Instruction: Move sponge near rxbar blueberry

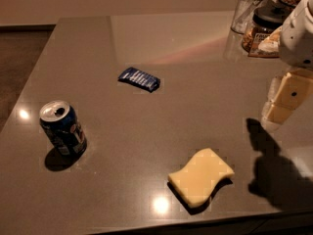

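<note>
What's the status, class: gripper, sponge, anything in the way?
Gripper at right edge, apart from sponge. Sponge lies flat near front edge; rxbar blueberry mid-table. Opened blue can left, off the direct path.

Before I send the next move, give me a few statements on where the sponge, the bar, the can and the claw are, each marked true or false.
1. The sponge lies flat on the table, with nothing holding it. True.
2. The claw is touching the sponge. False: it hangs at the right edge of the view, apart from the sponge.
3. The rxbar blueberry lies right next to the sponge. False: it lies farther back and to the left, with bare table between them.
4. The drink can stands upright at the left with its top opened. True.
</note>
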Action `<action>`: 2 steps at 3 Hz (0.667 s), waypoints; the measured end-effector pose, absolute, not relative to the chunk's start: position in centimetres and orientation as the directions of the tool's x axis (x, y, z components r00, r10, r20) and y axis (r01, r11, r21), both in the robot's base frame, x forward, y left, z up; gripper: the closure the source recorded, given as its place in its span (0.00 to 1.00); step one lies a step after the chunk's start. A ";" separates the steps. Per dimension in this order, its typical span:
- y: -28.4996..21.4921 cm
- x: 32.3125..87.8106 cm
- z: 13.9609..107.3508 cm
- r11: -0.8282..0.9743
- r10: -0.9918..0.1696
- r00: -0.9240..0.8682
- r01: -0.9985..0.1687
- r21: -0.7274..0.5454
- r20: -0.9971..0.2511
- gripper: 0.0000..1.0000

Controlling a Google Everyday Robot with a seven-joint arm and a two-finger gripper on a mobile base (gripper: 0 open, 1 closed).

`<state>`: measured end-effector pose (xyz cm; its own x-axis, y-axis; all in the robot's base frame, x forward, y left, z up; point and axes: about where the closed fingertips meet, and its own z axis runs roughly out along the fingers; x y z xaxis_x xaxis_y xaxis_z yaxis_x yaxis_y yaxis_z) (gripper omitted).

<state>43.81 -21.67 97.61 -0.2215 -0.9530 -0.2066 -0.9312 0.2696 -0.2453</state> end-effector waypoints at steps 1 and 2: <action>-21.7 43.8 97.6 0.270 -0.953 -0.221 -0.931 -0.246 -0.207 0.00; -20.0 43.9 97.0 0.220 -0.960 -0.174 -0.954 -0.204 -0.220 0.00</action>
